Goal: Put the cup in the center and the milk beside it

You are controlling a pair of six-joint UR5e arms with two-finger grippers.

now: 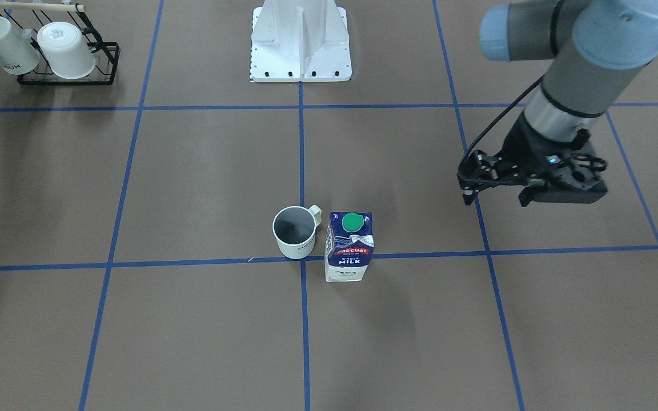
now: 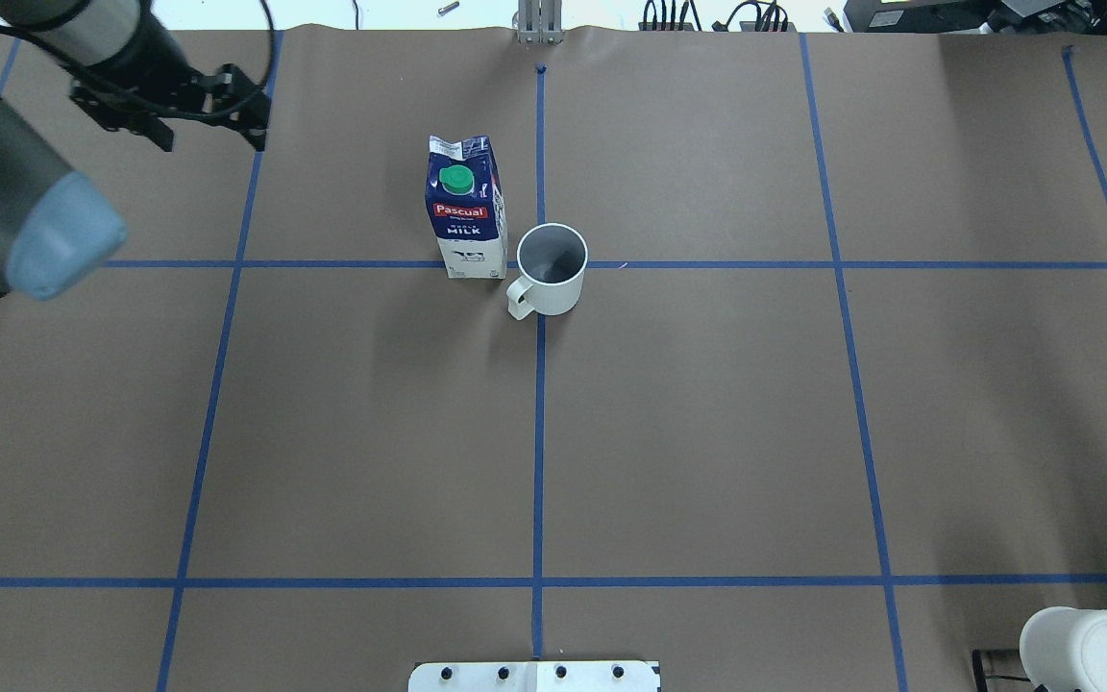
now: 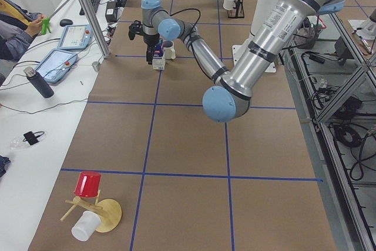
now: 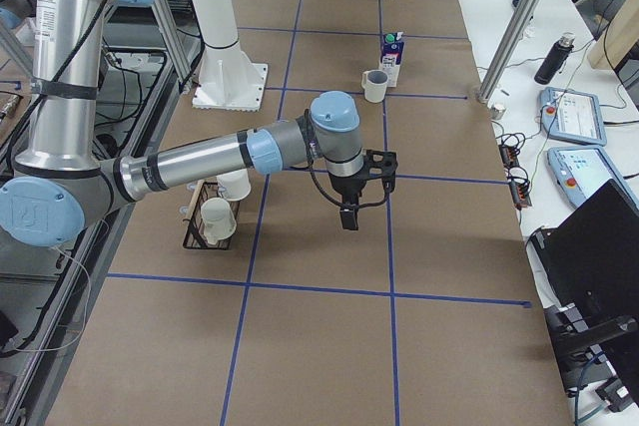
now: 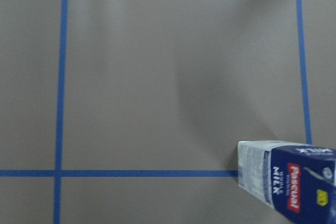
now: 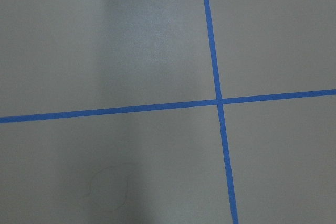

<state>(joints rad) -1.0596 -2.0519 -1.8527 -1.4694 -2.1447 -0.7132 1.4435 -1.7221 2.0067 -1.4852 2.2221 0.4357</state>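
Note:
The white cup [image 1: 295,231] stands upright at the center tape crossing [image 1: 304,261], handle toward the robot; it also shows in the overhead view [image 2: 553,269]. The blue-and-white milk carton [image 1: 349,245] stands upright close beside it, apart from it, on the robot's left [image 2: 465,207]. Its lower part shows in the left wrist view [image 5: 294,184]. My left gripper [image 2: 214,135] is open and empty, raised well off to the left of the carton [image 1: 497,197]. My right gripper [image 4: 351,209] shows only in the exterior right view, far from both objects. It is open.
A black wire rack [image 1: 100,68] holds two upturned white mugs at the robot's right rear corner. The white robot base [image 1: 300,40] sits at the table's back edge. A red cup [image 3: 88,183] and a wooden stand lie at the left end. Operators' tablets [image 4: 569,112] lie beyond the far edge.

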